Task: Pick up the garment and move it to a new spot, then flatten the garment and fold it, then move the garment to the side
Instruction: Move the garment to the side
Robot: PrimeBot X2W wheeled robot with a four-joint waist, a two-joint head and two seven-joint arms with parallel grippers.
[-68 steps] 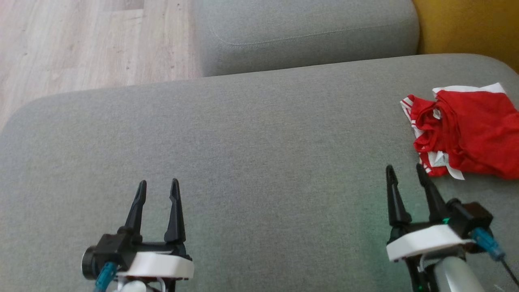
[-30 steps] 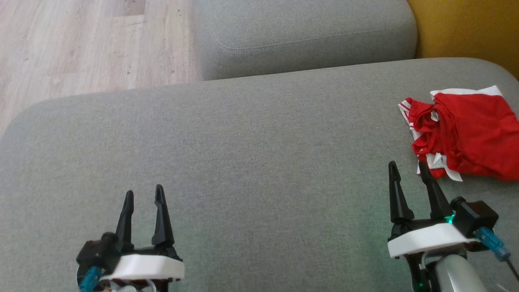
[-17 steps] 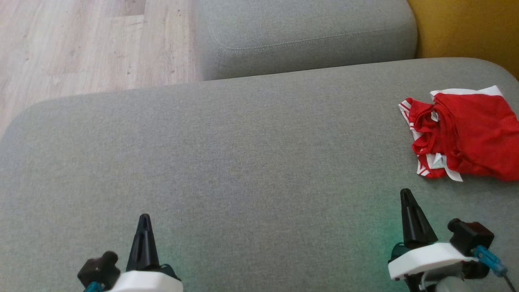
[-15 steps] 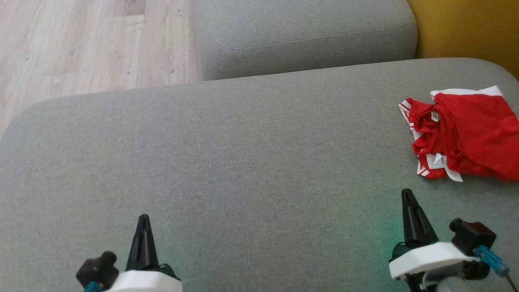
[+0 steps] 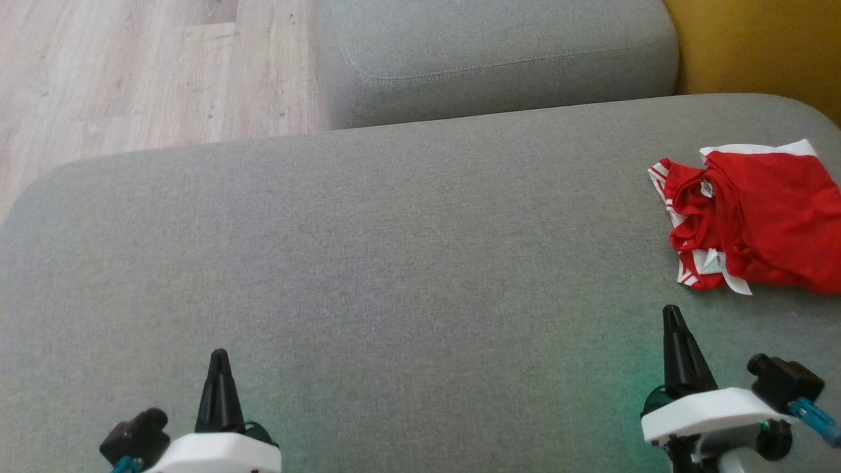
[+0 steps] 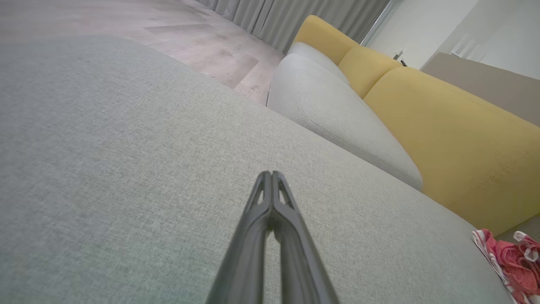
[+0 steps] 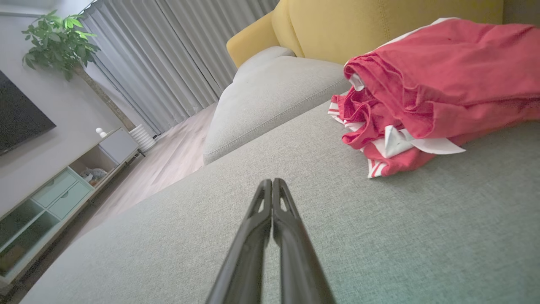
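Note:
A red garment (image 5: 755,217) with white trim lies folded and bunched at the right edge of the grey sofa seat (image 5: 394,263). It also shows in the right wrist view as a red heap (image 7: 426,88), and as a small red patch (image 6: 512,264) in the left wrist view. My right gripper (image 5: 673,315) is shut and empty, a short way in front of the garment and apart from it. My left gripper (image 5: 219,358) is shut and empty at the lower left, far from the garment. Both pairs of fingers press together in the wrist views (image 6: 270,177) (image 7: 270,183).
A second grey cushion (image 5: 493,59) lies beyond the seat, with yellow backrests (image 5: 755,46) at the far right. Wooden floor (image 5: 131,72) lies past the seat's left edge. A media cabinet (image 7: 50,198), a plant (image 7: 59,42) and curtains (image 7: 168,63) stand across the room.
Both grippers have gone from open to shut and have drawn back toward the bottom of the head view. The garment has stayed where it lay.

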